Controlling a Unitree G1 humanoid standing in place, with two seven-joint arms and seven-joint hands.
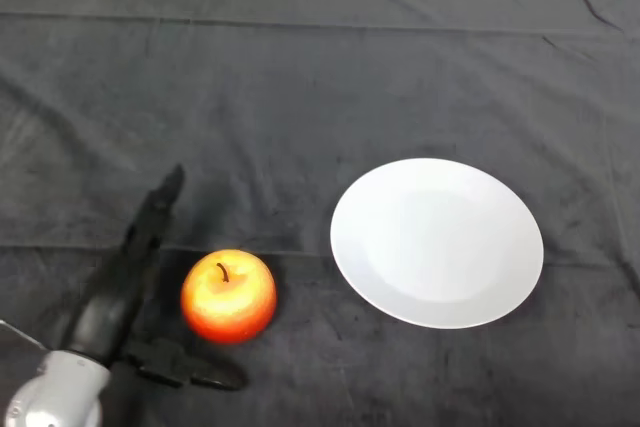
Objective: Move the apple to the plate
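A red and yellow apple with a short stem sits upright on the dark cloth, left of centre near the front. A white round plate lies to its right with nothing on it, a small gap of cloth between them. My left hand comes in from the lower left and is open. Its long fingers stretch straight along the apple's left side, and the thumb lies just in front of the apple. The apple rests in the gap between them, and no finger curls round it.
The dark cloth covers the whole table, with folds running across the back and a crease line at mid depth. The silver-grey forearm fills the lower left corner.
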